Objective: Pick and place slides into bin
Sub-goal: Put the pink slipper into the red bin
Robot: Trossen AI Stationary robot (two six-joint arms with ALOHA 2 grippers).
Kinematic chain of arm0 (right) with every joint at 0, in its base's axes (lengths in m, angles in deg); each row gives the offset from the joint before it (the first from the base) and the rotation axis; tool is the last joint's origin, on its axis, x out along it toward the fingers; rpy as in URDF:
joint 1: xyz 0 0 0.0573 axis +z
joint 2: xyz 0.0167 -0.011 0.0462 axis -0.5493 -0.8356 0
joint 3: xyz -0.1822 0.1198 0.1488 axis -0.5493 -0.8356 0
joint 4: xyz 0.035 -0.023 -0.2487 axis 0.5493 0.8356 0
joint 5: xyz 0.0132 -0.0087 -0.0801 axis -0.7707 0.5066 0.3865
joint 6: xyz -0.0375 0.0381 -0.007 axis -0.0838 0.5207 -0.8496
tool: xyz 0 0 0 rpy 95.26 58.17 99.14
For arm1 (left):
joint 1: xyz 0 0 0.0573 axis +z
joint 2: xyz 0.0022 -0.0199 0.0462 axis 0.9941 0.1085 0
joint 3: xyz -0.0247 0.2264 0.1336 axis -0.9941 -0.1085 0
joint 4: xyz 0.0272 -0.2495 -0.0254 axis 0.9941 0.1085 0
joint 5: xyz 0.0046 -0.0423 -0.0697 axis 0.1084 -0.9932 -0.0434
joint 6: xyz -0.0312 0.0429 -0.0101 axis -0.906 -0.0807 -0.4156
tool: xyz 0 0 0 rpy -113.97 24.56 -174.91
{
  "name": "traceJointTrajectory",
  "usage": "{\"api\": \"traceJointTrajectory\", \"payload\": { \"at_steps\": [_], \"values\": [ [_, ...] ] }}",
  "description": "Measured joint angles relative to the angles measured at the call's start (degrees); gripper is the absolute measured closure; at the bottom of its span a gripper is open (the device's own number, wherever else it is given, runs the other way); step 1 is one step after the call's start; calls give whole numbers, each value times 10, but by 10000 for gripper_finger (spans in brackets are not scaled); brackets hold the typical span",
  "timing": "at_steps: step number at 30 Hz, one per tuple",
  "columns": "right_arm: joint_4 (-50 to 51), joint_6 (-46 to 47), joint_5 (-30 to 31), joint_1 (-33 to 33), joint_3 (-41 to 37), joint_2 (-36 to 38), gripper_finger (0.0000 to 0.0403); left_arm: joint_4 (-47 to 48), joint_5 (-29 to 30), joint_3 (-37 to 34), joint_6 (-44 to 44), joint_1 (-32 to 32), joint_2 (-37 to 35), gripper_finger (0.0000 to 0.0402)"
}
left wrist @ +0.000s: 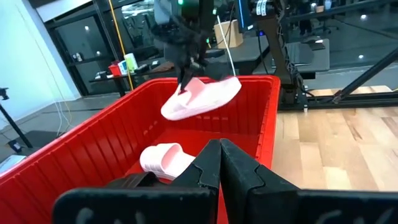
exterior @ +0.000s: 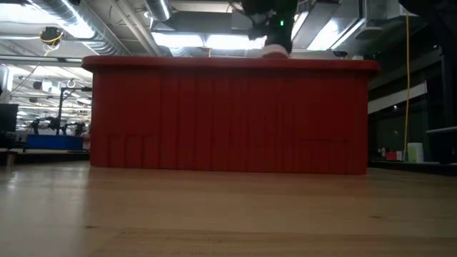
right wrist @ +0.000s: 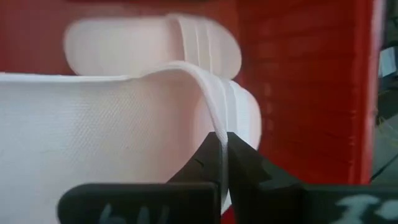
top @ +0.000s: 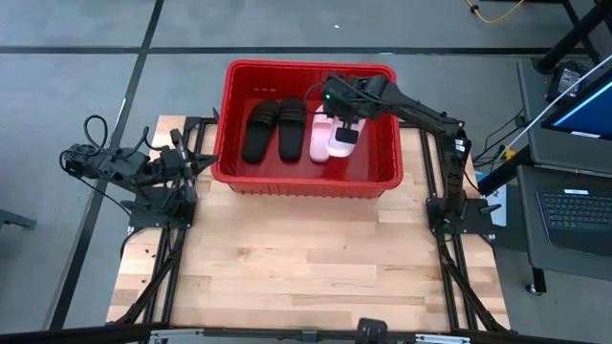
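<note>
Held above the right half of the large red slotted plastic bin (top: 304, 182): the last pale pink open-toe slide sandal (left wrist: 202, 98), pinched by its thin edge in the right gripper (top: 346, 122), fingers nearly closed on the rim as seen from the right wrist. Hung tilted, clear of the bin floor. Already down inside: two black slide sandals (top: 273, 127) side by side at the left, and a second pale pink slide sandal (top: 319, 140) just right of them, partly under the carried one. Parked off the bin's left wall over the pale wooden table (top: 306, 277): the left gripper (top: 199, 162), fingers pressed together and empty.

Judged as the final placement, nearly done. Main risk: so slim a hold on a soft edge, likely to slip or swing on the descent. If released from this height and tilt, could land on top of the other pink sandal, or bounce against the right wall and stand on edge.
</note>
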Motion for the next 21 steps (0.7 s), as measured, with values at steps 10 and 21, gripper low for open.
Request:
{"api": "traceJointTrajectory", "payload": {
  "at_steps": [10, 21],
  "values": [
    [-123, -33, -48, -37, -151, 39, 392, 3, 22, 0, 0, 0, 0, 400],
    [-336, -140, -120, -85, -345, 128, 392, 5, 49, 0, -1, 0, 0, 400]
  ]
}}
